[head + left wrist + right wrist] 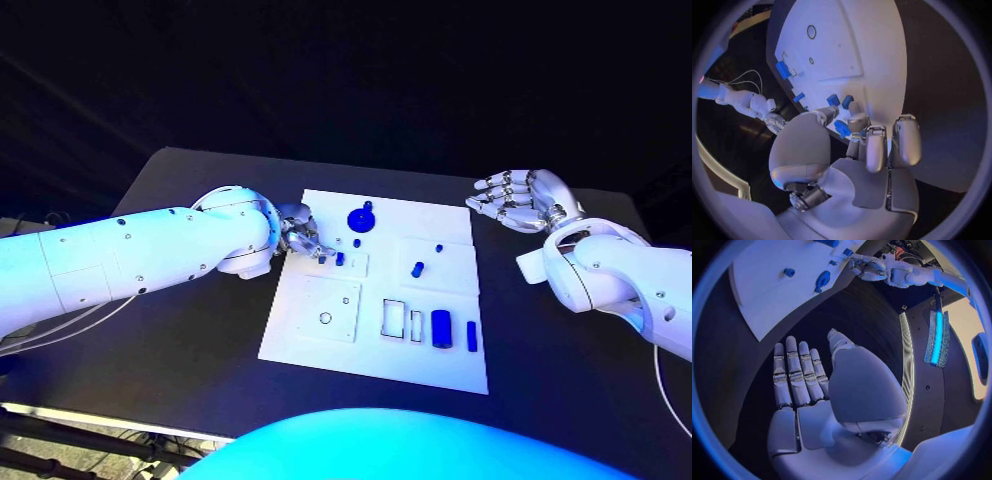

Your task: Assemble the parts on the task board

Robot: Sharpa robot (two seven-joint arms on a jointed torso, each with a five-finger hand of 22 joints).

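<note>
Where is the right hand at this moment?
In the head view the right hand hovers open over the black table, off the task board's far right corner, holding nothing.

White task board (433,360) flat, mid-table; small blue parts (441,328) scattered on it, some perhaps seated.

task board (378,345): 1 counted | blue parts (441,328): about 6 made out on the board, those at the left fingers too crowded to be counted exactly | hands: 2 counted, left hand (303,238), right hand (525,198) | counter (188,340): 1
</note>
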